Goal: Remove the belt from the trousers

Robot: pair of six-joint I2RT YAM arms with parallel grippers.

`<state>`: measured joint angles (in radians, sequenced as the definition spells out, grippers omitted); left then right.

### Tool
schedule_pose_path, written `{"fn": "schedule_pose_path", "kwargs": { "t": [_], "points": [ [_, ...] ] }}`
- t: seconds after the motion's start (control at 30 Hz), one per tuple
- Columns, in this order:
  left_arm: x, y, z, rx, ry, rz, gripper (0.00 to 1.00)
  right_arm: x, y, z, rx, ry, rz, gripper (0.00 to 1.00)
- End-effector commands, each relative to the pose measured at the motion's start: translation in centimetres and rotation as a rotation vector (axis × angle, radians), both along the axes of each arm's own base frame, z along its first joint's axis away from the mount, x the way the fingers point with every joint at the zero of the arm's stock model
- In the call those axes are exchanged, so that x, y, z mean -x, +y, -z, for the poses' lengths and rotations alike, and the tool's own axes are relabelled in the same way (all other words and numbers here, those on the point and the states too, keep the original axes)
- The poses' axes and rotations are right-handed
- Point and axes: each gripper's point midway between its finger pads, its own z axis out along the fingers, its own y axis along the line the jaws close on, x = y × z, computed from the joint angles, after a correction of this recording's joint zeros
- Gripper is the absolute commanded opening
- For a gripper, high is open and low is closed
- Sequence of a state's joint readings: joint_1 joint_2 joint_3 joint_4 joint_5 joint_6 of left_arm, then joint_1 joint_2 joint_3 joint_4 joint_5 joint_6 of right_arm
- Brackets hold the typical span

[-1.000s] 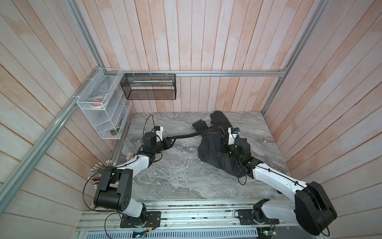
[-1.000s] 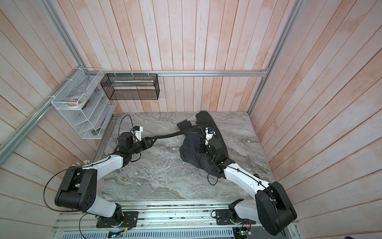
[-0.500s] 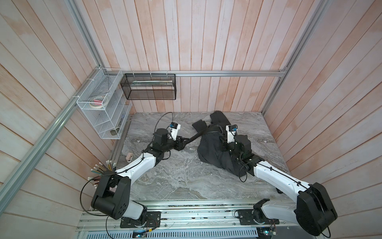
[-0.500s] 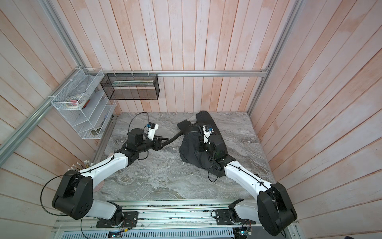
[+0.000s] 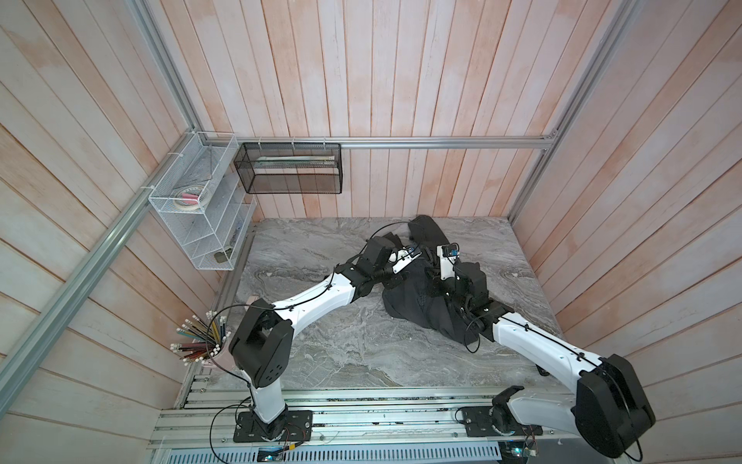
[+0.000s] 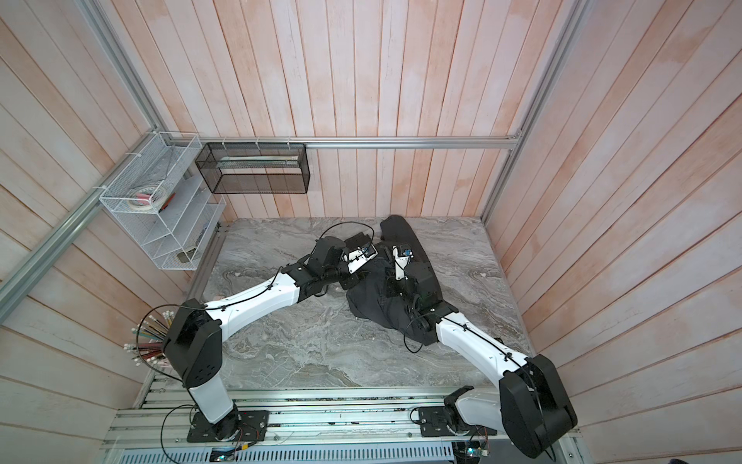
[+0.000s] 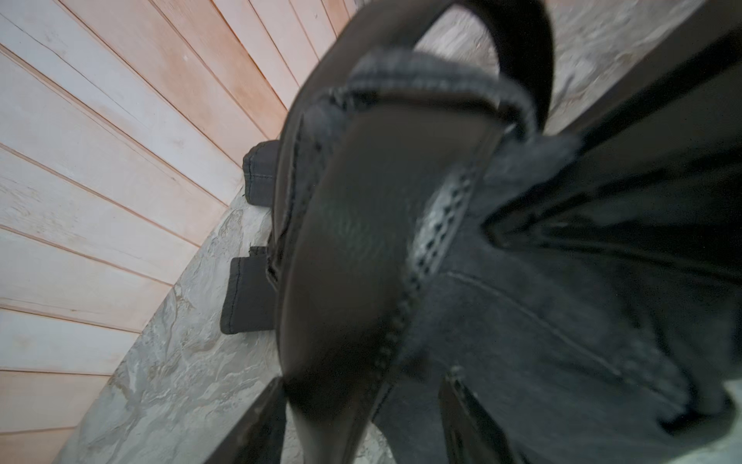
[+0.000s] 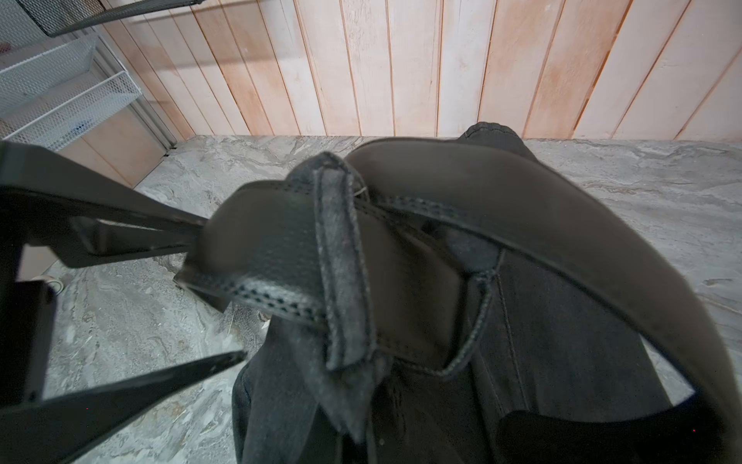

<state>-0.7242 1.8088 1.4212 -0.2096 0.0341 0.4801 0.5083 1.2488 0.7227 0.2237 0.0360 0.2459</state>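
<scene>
Marble table [image 5: 341, 341] carries the trousers [image 5: 413, 301] with the belt [image 8: 281, 249] threaded through a loop [image 8: 341, 273]; the left gripper [image 8: 225, 289], jaws apart around it, should close and pull straight along it, the nearly closed right gripper [image 5: 433, 277] pinning the cloth.

Robot lab booth: plank walls [image 5: 361, 80], aluminium frame [image 5: 441, 142], marble tabletop [image 5: 341, 349], wire shelves [image 5: 200, 225].
</scene>
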Motion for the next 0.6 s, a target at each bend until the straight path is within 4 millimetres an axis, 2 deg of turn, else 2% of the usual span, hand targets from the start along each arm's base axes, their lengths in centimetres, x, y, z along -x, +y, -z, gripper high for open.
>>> {"fn": "schedule_pose_path", "kwargs": {
  "t": [0.0, 0.13, 0.23, 0.37, 0.57],
  "points": [
    [-1.5, -0.3, -3.0, -0.005, -0.093, -0.021, 0.48, -0.1, 0.8, -4.0, -0.071, -0.094, -0.023, 0.00],
    [-2.4, -0.1, -5.3, 0.058, -0.153, -0.076, 0.18, 0.2, 0.2, -3.5, -0.072, -0.090, 0.004, 0.00],
    [-2.7, 0.8, -6.9, 0.090, -0.189, -0.125, 0.04, 0.3, -0.5, -2.9, -0.066, -0.081, 0.035, 0.00],
    [-2.3, 2.2, -9.4, 0.152, -0.208, -0.147, 0.00, 0.2, -1.2, -1.8, -0.075, -0.054, 0.070, 0.00],
    [-0.3, 4.9, -15.4, 0.312, -0.242, -0.127, 0.00, -0.4, -2.1, 1.9, -0.078, 0.029, 0.112, 0.00]
  ]
}}
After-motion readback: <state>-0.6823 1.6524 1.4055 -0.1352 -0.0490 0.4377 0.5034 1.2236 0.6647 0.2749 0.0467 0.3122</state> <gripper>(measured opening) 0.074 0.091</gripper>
